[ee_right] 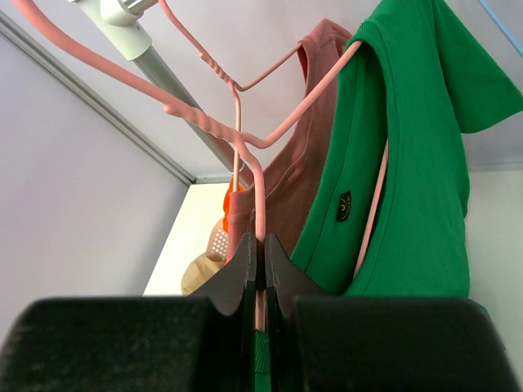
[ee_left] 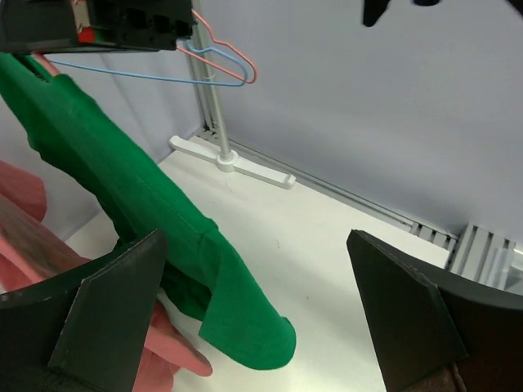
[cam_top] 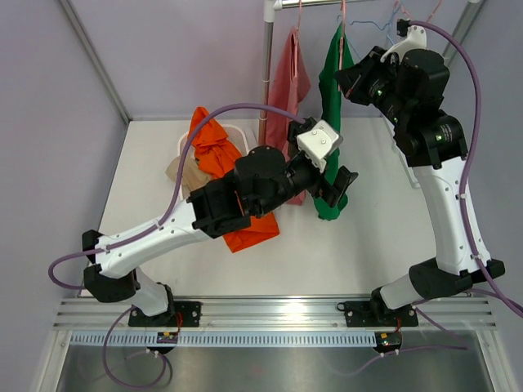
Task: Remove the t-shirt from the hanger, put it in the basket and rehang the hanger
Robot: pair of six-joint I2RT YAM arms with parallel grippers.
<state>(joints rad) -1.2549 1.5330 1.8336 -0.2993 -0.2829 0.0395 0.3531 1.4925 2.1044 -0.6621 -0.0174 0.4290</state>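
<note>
The green t-shirt hangs on a pink hanger from the rack's bar at the back. My right gripper is up at the shirt's collar. In the right wrist view this gripper is shut on the hanger's pink wire, with the green t-shirt just to the right. My left gripper is low, at the shirt's bottom end, and open. In the left wrist view the green t-shirt droops into the wide gap of the gripper, close to the left finger and held by neither.
A pink shirt hangs next to the green one, beside the rack pole. An orange garment and a beige cloth lie in and over a white basket at the back left. Empty blue and pink hangers hang from the rack's bar.
</note>
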